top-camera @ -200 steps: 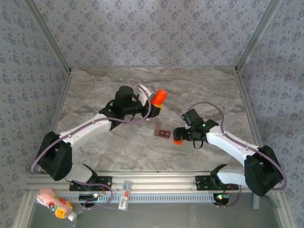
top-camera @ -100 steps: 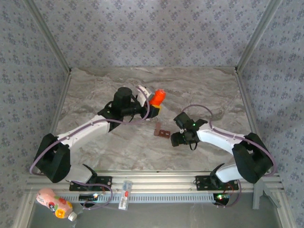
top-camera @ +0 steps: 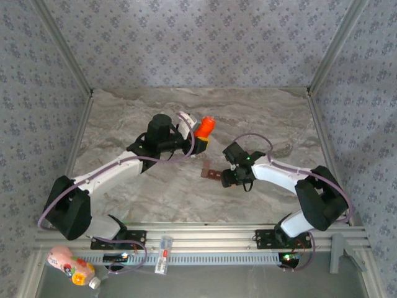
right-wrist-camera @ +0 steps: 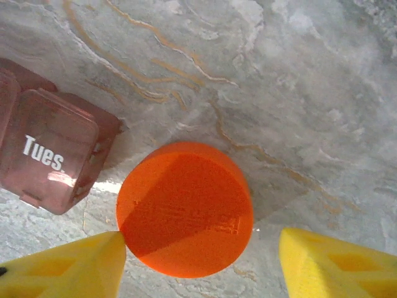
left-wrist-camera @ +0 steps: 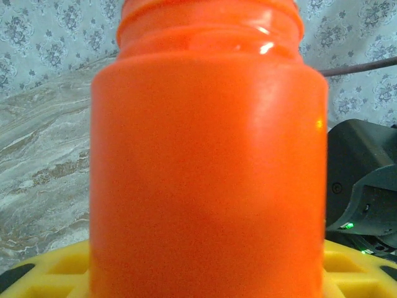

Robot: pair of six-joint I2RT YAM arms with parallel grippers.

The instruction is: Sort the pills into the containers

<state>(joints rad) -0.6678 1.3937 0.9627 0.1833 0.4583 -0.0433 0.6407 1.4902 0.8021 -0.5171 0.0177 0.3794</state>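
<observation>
My left gripper [top-camera: 202, 138] pinches the orange pill bottle [left-wrist-camera: 208, 155]. My right gripper [right-wrist-camera: 201, 239] stands spread around an orange cap [right-wrist-camera: 185, 208] on the marble table [right-wrist-camera: 298, 93], just beside the brown pill organizer [right-wrist-camera: 49, 155] marked "Tues."

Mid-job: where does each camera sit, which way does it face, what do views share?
Top external: above and behind the bases, looking down on the table; both arms, left gripper and right gripper.
Left wrist: faces the orange bottle close up; left fingers below.
Right wrist: looks down at the orange cap and containers; right fingers below.
Shared: top and right wrist both show the containers.
</observation>
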